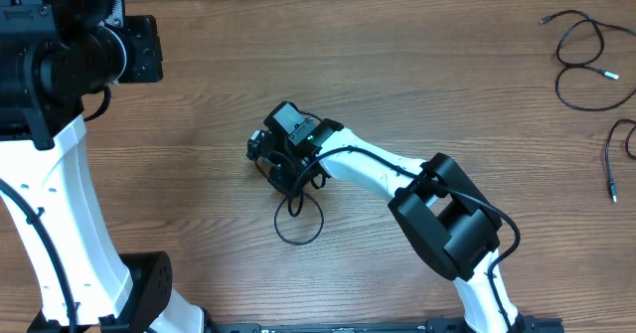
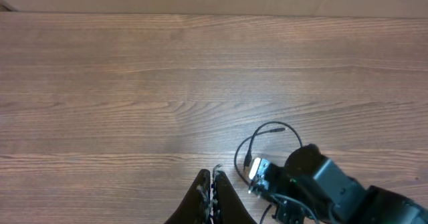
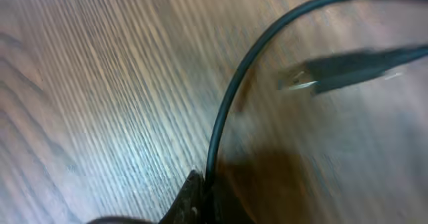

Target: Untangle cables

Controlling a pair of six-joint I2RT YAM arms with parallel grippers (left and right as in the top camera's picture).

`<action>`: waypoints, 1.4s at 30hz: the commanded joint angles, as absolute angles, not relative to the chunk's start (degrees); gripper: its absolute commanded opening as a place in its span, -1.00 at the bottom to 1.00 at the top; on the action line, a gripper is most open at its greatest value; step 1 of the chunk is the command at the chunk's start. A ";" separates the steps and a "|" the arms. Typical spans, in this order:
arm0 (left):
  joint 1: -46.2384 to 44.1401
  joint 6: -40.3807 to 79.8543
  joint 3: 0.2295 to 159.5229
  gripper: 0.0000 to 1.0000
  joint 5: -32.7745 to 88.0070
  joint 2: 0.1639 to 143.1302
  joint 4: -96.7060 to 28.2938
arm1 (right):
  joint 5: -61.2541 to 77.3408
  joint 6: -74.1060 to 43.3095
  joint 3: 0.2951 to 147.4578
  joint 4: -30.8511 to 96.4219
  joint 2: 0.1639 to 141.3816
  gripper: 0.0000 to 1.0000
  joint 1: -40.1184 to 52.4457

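A thin black cable [image 3: 231,90] curves down across the right wrist view and runs into my right gripper [image 3: 207,184], which is shut on it. Its silver-tipped plug [image 3: 328,73] lies just beyond on the wood. From overhead, the right gripper [image 1: 276,166] points down at mid-table, with the cable's loop [image 1: 298,243] lying below it. In the left wrist view the same cable [image 2: 257,130] arcs beside the right gripper [image 2: 264,174]. My left gripper [image 2: 212,182] is shut with nothing in it, hovering apart from the cable. Two more cables [image 1: 586,70] [image 1: 618,154] lie at the far right.
The left arm [image 1: 60,174] stands along the table's left side, its wrist held high at the back left. The right arm [image 1: 442,214] stretches from the front edge toward the middle. Bare wooden tabletop [image 1: 447,84] lies between the held cable and the far-right cables.
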State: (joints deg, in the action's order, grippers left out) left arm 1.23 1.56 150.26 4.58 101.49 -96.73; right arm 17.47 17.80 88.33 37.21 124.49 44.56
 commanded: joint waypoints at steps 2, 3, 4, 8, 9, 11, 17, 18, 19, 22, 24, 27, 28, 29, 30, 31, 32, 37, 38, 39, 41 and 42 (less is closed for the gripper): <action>1.48 1.28 150.50 -0.91 5.61 101.12 -96.79 | 16.40 14.00 96.47 37.19 113.99 -0.92 42.61; 1.48 1.28 150.50 -0.91 5.61 101.12 -96.79 | 16.38 13.41 97.62 37.71 112.55 -0.92 42.30; 1.48 1.28 150.50 -0.91 5.61 101.12 -96.79 | 16.40 13.21 98.85 38.44 110.93 -0.92 42.00; 1.48 1.28 150.50 -0.92 5.61 101.12 -96.79 | 15.84 13.23 103.33 43.05 105.14 -0.92 41.10; 1.48 1.28 150.50 -0.92 5.61 101.12 -96.79 | 15.31 13.23 104.31 44.12 104.03 -0.92 40.95; 1.48 1.28 150.50 -0.91 5.61 101.12 -96.79 | 13.52 13.23 106.76 46.59 101.23 -0.92 40.36; 1.48 1.28 150.50 -0.92 5.58 101.12 -96.79 | 6.55 13.30 111.37 48.16 94.00 -0.92 37.12; 1.48 1.28 150.50 -0.92 5.61 101.12 -96.79 | 6.42 13.34 111.61 48.05 92.88 -0.92 35.97; 1.48 1.28 150.50 -0.92 5.63 101.12 -96.79 | 6.50 13.30 111.61 47.97 91.98 -0.92 34.74; 1.48 1.30 150.50 -0.92 5.63 101.12 -96.79 | 7.90 13.28 111.48 49.52 91.59 -0.92 31.88; 1.48 1.30 150.50 -0.92 5.67 101.12 -96.79 | 12.23 13.28 110.54 51.64 92.86 -0.92 30.81; 1.48 1.30 150.50 -0.91 6.11 101.12 -96.79 | 17.06 13.28 108.71 53.76 95.26 -0.04 30.79; 1.48 1.30 150.50 -0.91 6.28 101.12 -96.79 | 19.00 13.30 107.57 53.91 96.29 0.18 31.14; 1.48 1.30 150.50 -0.91 6.31 101.12 -96.79 | 20.69 13.28 106.48 53.89 97.36 0.22 31.57; 1.48 1.30 150.50 -0.92 6.31 101.12 -96.79 | 22.02 13.26 105.60 53.87 98.52 0.31 32.12; 1.48 1.30 150.50 -0.92 6.31 101.12 -96.79 | 23.07 13.04 104.77 53.69 99.63 0.36 32.64; 1.48 1.30 150.50 -0.92 6.28 101.12 -96.79 | 23.24 11.53 103.63 53.01 101.21 0.37 33.45; 1.48 1.30 150.50 -0.91 6.44 101.12 -96.79 | 21.50 7.25 99.96 48.64 108.07 0.37 36.01; 1.48 1.30 150.50 -0.91 6.61 101.12 -96.79 | 20.40 5.93 99.44 47.75 109.49 0.36 36.32; 1.48 1.28 150.50 -0.92 7.07 101.12 -96.79 | 18.87 3.88 99.00 46.87 111.26 0.35 36.67; 1.48 1.28 150.50 -0.92 7.49 101.12 -96.79 | 16.38 -2.00 98.56 46.61 115.09 0.33 37.10; 1.48 1.30 150.50 -0.92 7.53 101.12 -96.79 | 15.86 -4.08 98.56 46.96 116.11 0.33 37.19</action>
